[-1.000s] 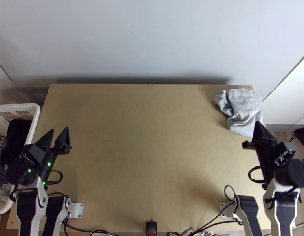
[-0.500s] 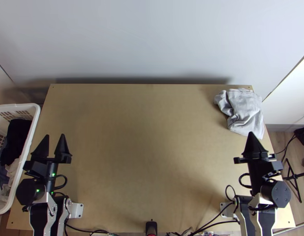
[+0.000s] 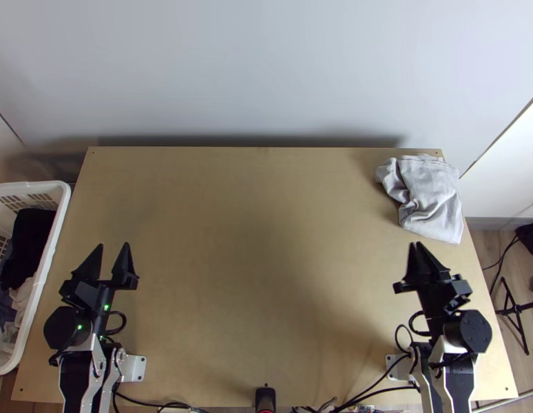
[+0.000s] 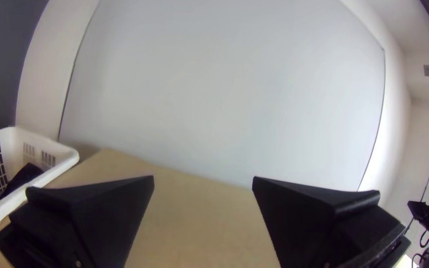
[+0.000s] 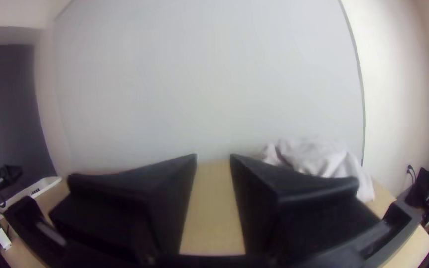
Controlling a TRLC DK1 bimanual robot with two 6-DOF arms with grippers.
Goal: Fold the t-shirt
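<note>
A light grey cloth (image 3: 428,196) lies bunched in the table's far right corner; in the right wrist view the cloth (image 5: 319,161) shows beyond one finger. My left gripper (image 3: 113,245) is over the table's left side, far from the cloth, and my left gripper (image 4: 203,182) has its fingers wide apart with nothing between them. On the near side of the cloth, apart from it, is my right gripper (image 3: 413,246). In its wrist view my right gripper (image 5: 213,159) has a narrow gap between its fingers, with no cloth in it.
A white basket (image 3: 43,275) holding dark and light cloths stands at the table's left edge. A pale wall (image 3: 266,69) rises behind the wooden table (image 3: 266,241). Cables (image 3: 377,378) lie along the near edge, and a black stand (image 3: 516,316) is on the floor at right.
Both arms have drawn back toward the near edge, the left gripper also shifting rightward and the right one leftward, away from the cloth. The right gripper's fingers now show a gap. The cloth has stayed put.
</note>
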